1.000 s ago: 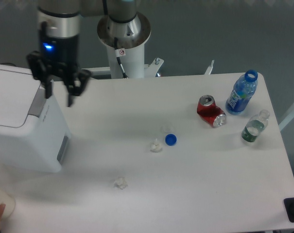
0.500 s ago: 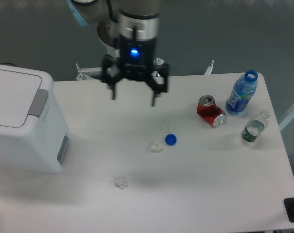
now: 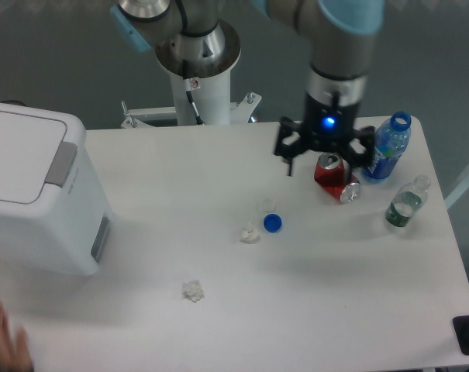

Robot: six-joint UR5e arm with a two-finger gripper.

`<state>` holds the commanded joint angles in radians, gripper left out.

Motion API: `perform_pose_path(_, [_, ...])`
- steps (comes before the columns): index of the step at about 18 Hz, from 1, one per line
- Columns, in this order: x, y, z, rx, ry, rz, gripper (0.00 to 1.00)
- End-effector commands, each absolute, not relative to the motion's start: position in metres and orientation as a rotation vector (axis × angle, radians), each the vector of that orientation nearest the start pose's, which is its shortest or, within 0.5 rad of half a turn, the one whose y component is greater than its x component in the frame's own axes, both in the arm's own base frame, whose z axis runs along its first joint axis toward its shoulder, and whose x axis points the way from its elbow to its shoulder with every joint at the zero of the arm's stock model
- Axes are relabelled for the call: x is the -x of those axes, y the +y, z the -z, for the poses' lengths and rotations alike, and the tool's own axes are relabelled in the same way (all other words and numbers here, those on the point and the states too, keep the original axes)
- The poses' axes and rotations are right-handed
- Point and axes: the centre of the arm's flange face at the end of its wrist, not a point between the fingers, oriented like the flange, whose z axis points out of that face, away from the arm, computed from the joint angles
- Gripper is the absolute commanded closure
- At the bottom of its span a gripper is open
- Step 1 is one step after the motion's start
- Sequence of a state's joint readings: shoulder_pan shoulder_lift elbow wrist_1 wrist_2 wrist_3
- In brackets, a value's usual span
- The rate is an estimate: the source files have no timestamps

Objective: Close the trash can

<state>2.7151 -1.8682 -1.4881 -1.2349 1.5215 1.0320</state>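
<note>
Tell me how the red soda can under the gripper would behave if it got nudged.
The red soda can lies on its side and looks dented, so it would probably roll unevenly or skid rather than tip. It is likely light. The blue bottle stands close beside it and might be knocked.

A single fixed camera looks down steeply from above the bench's (image 3: 312,310) near edge, facing the arm's white pedestal (image 3: 199,77) at the far side. It stands back enough to take in almost the whole benchtop. Left of the pedestal the trash can (image 3: 40,201) is cut off by the frame edge; the floor behind looks grey, possibly carpet.
</note>
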Motion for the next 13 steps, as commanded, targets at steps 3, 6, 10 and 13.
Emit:
perform_pose_path(3, [0.532,0.370,-0.380,3.070,-0.137,-0.116,0.00])
perform_pose_path(6, [0.553,0.356,-0.358,3.093,0.055,-0.077,0.00])
perform_pose_path(10, [0.568,0.346,-0.342,3.111,0.177,-0.048,0.00])
perform_pose_path(13, [0.583,0.343,-0.335,3.127,0.161,-0.045,0.00])
